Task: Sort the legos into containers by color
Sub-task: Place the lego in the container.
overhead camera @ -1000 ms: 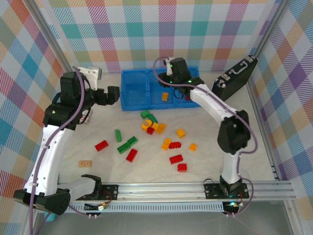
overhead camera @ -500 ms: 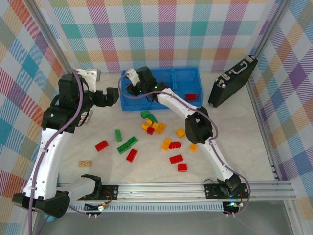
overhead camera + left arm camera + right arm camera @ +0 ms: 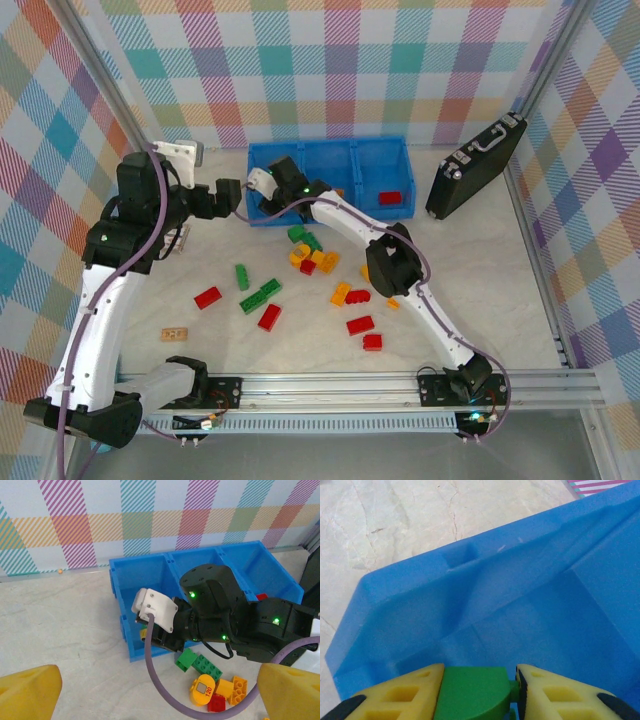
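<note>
The only writing we could read was "120" on a small label stuck to a yellow brick (image 3: 202,690), which lay on the worktop (image 3: 480,290) among orange, red and green bricks just in front of the blue tray (image 3: 395,150). We found no brand or lettering on the tray or on the black case (image 3: 475,165) that leaned upright to its right. The tray had three compartments side by side. The right compartment (image 3: 400,175) held one red brick (image 3: 390,197). The right arm lay across the middle one, so we could not tell what was in it. The part of the left compartment (image 3: 530,610) that we saw from the right wrist was bare blue floor and walls. The right fingers (image 3: 395,697) were clamped on a green brick (image 3: 470,692), held just above the inside of that left compartment, with the brick between the two yellow tips. The left fingers (image 3: 30,692) stood wide apart with nothing between them, hanging over the worktop left of the tray. The loose bricks (image 3: 350,297) lay scattered across the middle of the worktop, the nearest close to the tray.
</note>
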Robot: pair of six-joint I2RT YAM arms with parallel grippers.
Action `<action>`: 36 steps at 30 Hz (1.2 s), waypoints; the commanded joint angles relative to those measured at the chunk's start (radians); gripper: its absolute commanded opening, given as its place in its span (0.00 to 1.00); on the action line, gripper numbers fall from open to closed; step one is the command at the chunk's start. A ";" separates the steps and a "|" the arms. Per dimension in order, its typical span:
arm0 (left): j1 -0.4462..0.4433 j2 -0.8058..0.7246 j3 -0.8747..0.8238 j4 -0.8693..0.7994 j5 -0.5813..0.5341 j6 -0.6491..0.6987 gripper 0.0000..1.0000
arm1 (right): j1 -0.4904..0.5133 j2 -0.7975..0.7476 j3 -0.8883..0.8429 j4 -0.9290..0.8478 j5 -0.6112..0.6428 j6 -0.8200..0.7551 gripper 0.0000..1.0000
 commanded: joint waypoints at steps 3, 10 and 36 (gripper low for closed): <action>-0.011 -0.002 0.000 0.009 -0.006 0.015 1.00 | 0.006 0.011 0.022 -0.024 0.007 -0.039 0.45; -0.011 0.005 0.006 0.003 0.001 0.015 1.00 | 0.009 -0.009 0.024 -0.021 0.016 -0.029 0.48; -0.005 0.007 0.005 0.008 0.021 0.009 1.00 | 0.010 -0.966 -1.019 -0.060 0.186 0.401 0.59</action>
